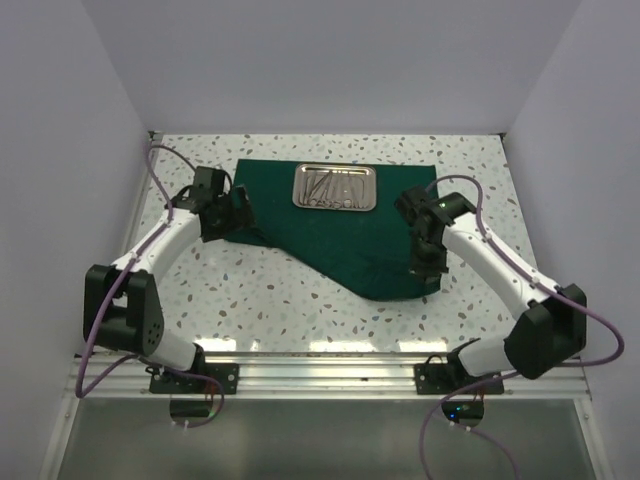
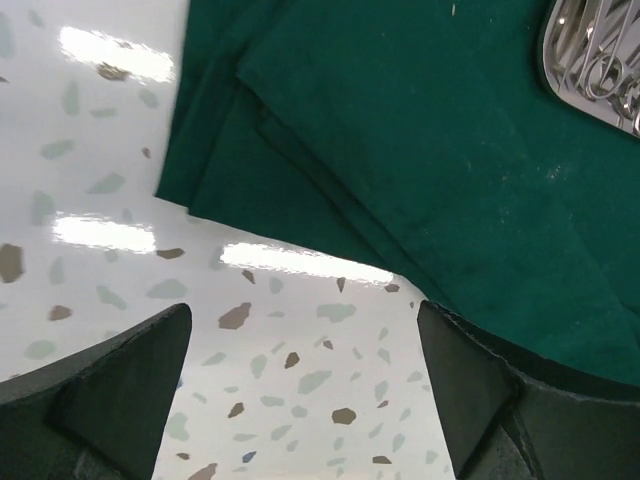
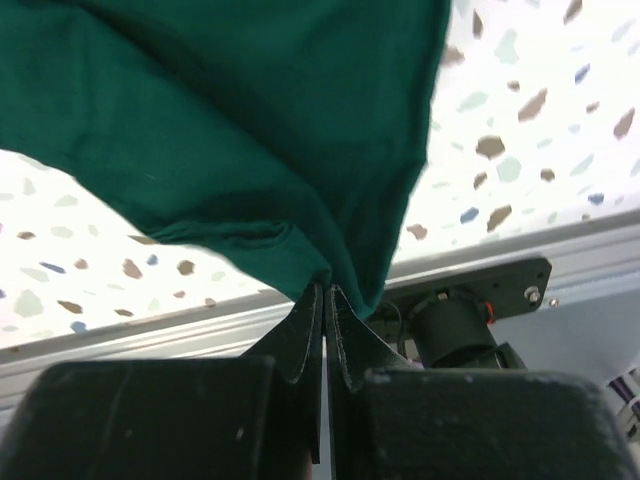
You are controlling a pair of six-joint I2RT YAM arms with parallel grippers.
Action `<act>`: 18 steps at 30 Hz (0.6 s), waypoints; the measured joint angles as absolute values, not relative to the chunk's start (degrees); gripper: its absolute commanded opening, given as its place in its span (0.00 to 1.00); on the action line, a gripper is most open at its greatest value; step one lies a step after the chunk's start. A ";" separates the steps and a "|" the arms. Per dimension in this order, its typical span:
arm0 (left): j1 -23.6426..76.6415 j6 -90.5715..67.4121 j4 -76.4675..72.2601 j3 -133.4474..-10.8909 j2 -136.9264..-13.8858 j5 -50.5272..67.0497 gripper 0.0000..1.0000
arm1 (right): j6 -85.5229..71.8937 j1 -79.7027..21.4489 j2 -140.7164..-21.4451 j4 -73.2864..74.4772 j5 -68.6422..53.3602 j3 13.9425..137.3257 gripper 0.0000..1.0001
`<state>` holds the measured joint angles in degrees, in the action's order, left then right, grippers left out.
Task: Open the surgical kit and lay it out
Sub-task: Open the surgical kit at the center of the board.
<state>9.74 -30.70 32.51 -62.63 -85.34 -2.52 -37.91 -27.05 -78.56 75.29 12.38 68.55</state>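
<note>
The dark green cloth [image 1: 340,235] lies spread on the speckled table, with the shiny steel tray [image 1: 335,187] holding silver instruments on its far part. The tray's edge shows in the left wrist view [image 2: 600,60]. My right gripper [image 1: 425,270] is shut on the cloth's near right corner [image 3: 330,275] and holds it lifted off the table. My left gripper [image 1: 240,215] is open and empty, hovering over bare table at the cloth's folded left edge [image 2: 300,180].
White walls enclose the table on three sides. An aluminium rail [image 1: 320,355] runs along the near edge, and it shows in the right wrist view [image 3: 180,330] with the arm's base mount [image 3: 470,300]. Purple cables loop beside both arms.
</note>
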 measured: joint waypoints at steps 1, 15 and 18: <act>9.78 -31.35 31.09 -61.34 -85.84 -1.13 1.00 | -37.23 -27.05 -80.38 75.09 12.49 70.28 0.00; 10.26 -41.15 13.26 -58.17 -96.55 2.52 0.95 | -29.67 -27.05 -91.15 74.74 13.82 81.41 0.00; 11.57 -41.34 13.39 -58.70 -100.18 0.82 0.93 | -28.80 -27.05 -91.53 75.02 14.17 81.43 0.00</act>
<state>11.57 -41.34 13.39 -58.70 -100.18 0.82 -28.80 -27.05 -91.53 75.02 14.17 81.43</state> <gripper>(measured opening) 0.942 0.011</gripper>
